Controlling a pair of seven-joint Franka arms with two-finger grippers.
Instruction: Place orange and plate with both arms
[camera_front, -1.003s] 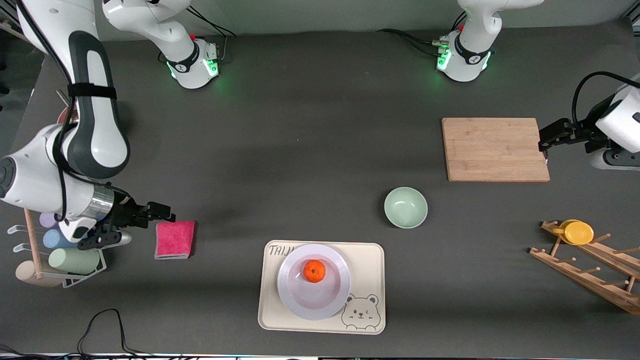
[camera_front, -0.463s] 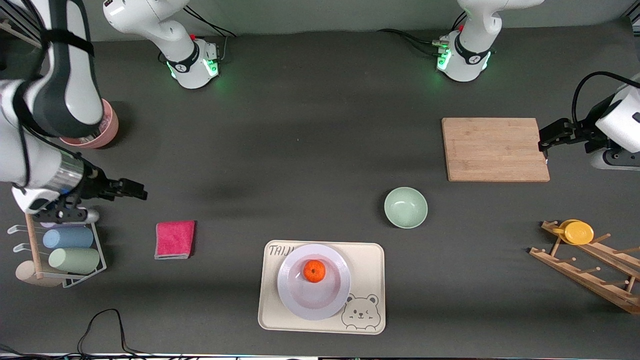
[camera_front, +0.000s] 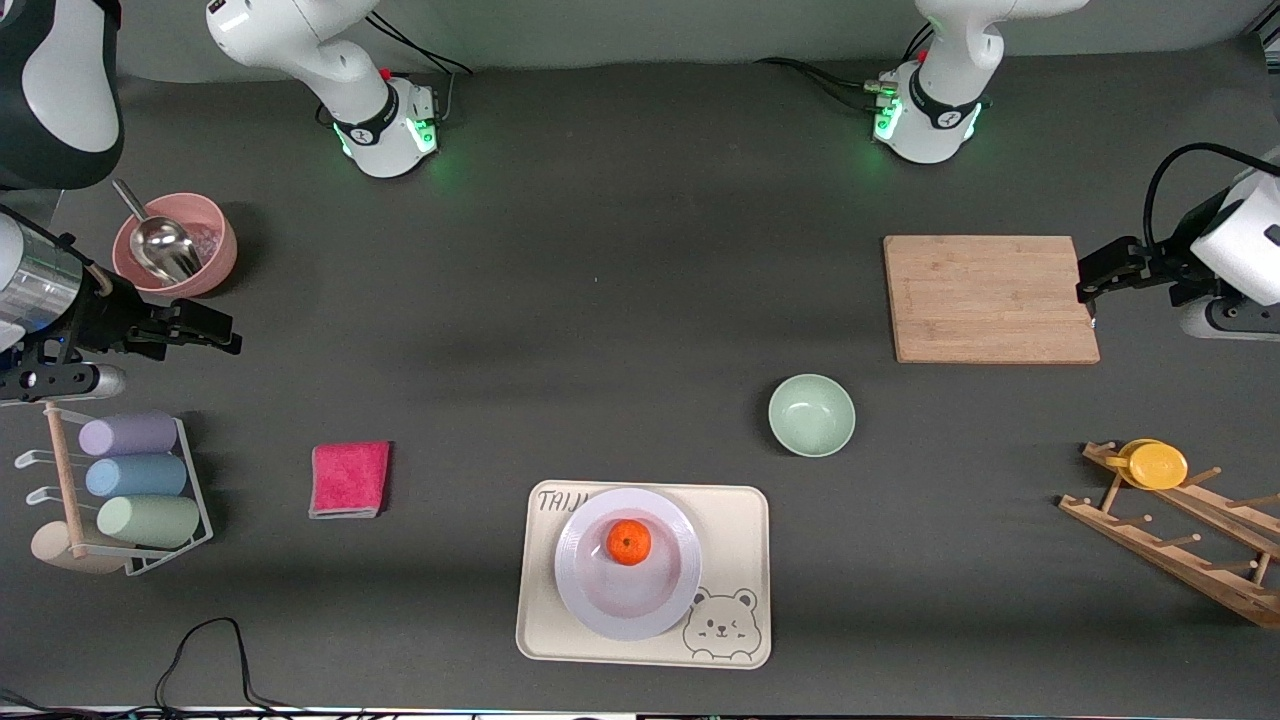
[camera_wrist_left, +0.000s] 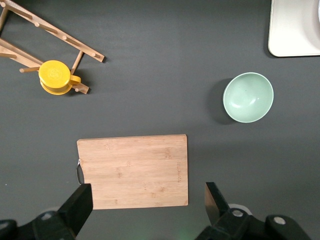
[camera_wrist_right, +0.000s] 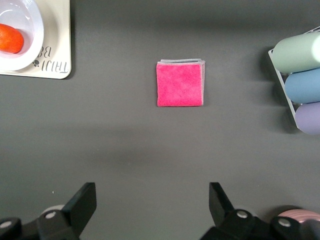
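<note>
Currently the orange sat in the plate, slightly above the plate's center in frame, stem dimple facing up; round, so no clear long axis. Plate lay flat on the bear tray, bottom center, covering the tray's half toward the right arm's end. Rack at lower left held four cylinders lying on their sides. Pink cloth lay on the mat between rack and tray. Green bowl mid-frame was empty. Cutting board upper right was bare. Pink bowl upper left held a metal scoop. Right gripper hung at the frame's left edge, released, holding nothing. Left gripper was at the cutting board's edge, right side of frame, fingers apart, empty.
</note>
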